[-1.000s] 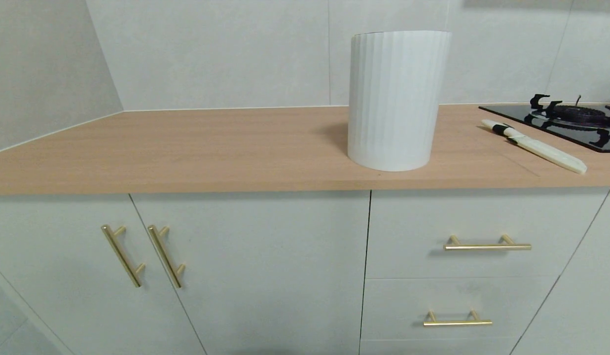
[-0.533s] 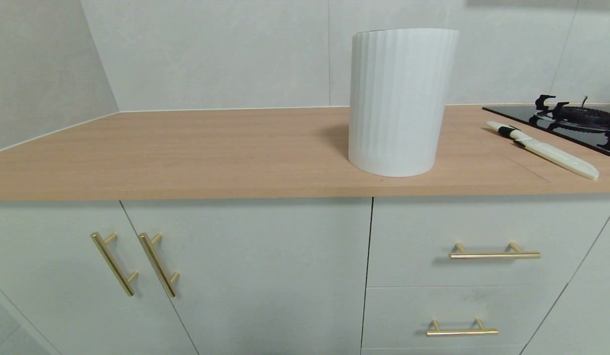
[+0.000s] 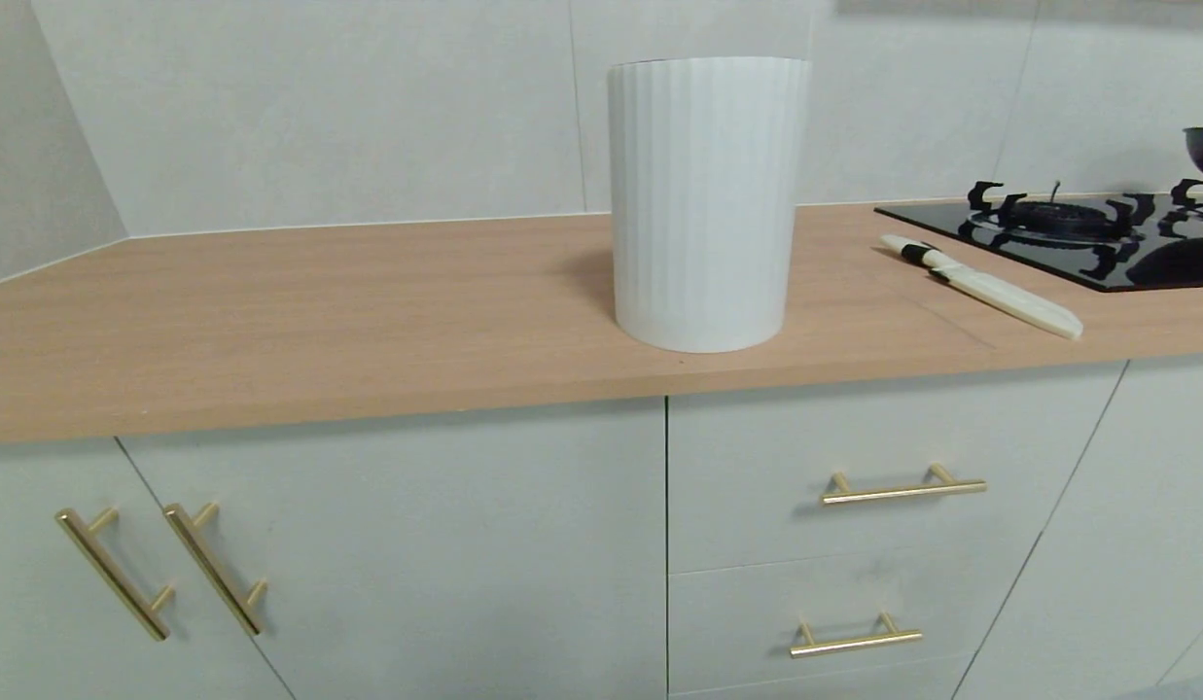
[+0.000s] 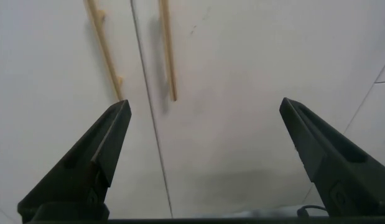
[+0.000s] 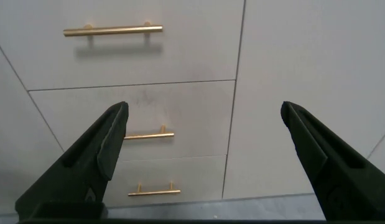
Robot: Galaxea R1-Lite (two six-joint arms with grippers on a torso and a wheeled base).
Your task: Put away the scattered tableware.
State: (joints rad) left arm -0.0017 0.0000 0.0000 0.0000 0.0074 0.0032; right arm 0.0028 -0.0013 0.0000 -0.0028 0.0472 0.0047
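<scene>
The cream knife (image 3: 980, 285) lies flat on the countertop (image 3: 319, 301), to the right of the white ribbed container (image 3: 703, 204) and apart from it. It looks light, stiff and slick, so the black-banded end seems the safest hold. The left gripper (image 4: 204, 107) and right gripper (image 5: 204, 109) gape wide and empty, below the container.

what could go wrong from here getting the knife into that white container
The knife lies flat beside the hob; a shallow pinch may slide it off the countertop. The tall white container stands near the front edge; a passing arm might tip it. The left end effector and right end effector face the cabinets below and could catch that edge.
</scene>
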